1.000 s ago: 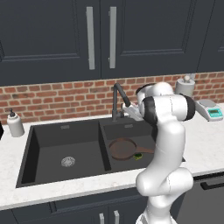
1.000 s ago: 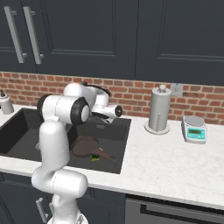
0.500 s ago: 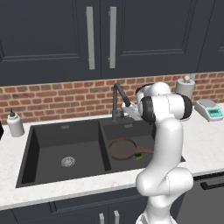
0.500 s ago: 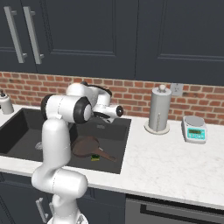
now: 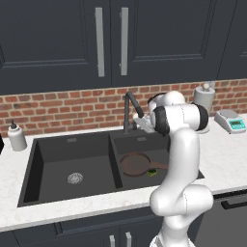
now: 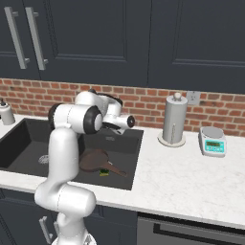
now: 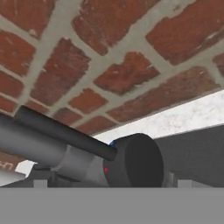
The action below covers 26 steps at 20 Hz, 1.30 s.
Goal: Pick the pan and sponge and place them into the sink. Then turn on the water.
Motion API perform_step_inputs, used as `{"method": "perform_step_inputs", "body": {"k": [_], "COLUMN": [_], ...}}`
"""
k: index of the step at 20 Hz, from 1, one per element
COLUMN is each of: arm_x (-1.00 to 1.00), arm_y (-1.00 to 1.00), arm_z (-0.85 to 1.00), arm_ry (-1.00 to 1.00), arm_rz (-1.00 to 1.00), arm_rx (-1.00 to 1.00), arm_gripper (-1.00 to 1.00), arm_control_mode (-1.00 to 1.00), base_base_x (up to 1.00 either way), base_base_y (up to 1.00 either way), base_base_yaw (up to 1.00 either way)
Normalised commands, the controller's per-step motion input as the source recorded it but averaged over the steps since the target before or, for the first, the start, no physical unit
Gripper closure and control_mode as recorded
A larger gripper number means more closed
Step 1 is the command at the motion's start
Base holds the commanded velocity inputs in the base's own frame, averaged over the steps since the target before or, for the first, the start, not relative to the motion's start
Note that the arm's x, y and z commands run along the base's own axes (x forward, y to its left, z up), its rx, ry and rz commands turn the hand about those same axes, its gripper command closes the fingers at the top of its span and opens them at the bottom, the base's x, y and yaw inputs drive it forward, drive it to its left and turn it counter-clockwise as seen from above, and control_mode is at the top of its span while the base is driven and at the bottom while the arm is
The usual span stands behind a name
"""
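The dark brown pan (image 5: 134,163) (image 6: 94,160) lies in the right basin of the black sink (image 5: 48,166) (image 6: 19,143), its handle pointing toward the front right. The yellow and green sponge (image 5: 152,172) (image 6: 104,172) rests beside the handle. My gripper (image 5: 141,123) (image 6: 130,122) (image 7: 113,183) hovers at the base of the black faucet (image 5: 130,103), behind the right basin. In the hand view the faucet's round black knob (image 7: 136,161) and its lever (image 7: 61,130) sit close between my widely spread fingertips (image 7: 40,183). The gripper is open and empty. No stream shows at the spout.
A soap bottle (image 5: 17,136) (image 6: 5,114) stands left of the sink. A paper towel roll (image 5: 205,99) (image 6: 173,119) and a small scale (image 5: 230,120) (image 6: 213,142) stand on the white counter (image 6: 191,182) to the right. A brick wall (image 7: 109,57) rises right behind the faucet.
My hand has moved very slightly toward the faucet. Pan and sponge lie where they were.
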Motion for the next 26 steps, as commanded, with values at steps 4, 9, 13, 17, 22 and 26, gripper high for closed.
{"method": "perform_step_inputs", "body": {"k": [4,9,13,17,22,26], "arm_x": [0.22,0.24,0.2,0.12,0.02,0.0], "arm_y": [0.06,0.02,0.0,0.0,0.01,0.0], "arm_z": [-0.01,-0.04,-0.07,-0.09,-0.06,0.0], "arm_ry": [0.0,0.0,0.0,0.0,0.0,0.0], "arm_rz": [0.0,0.0,0.0,0.0,0.0,0.0], "arm_rx": [0.0,0.0,0.01,0.0,0.0,0.0], "arm_gripper": [-1.0,-1.0,-1.0,-1.0,1.0,1.0], "arm_control_mode": [-1.0,-1.0,-1.0,-1.0,-1.0,-1.0], "base_base_x": [0.0,0.0,0.0,0.0,0.0,0.0], "base_base_y": [0.0,0.0,0.0,0.0,0.0,0.0], "base_base_yaw": [0.0,0.0,0.0,0.0,0.0,0.0]}}
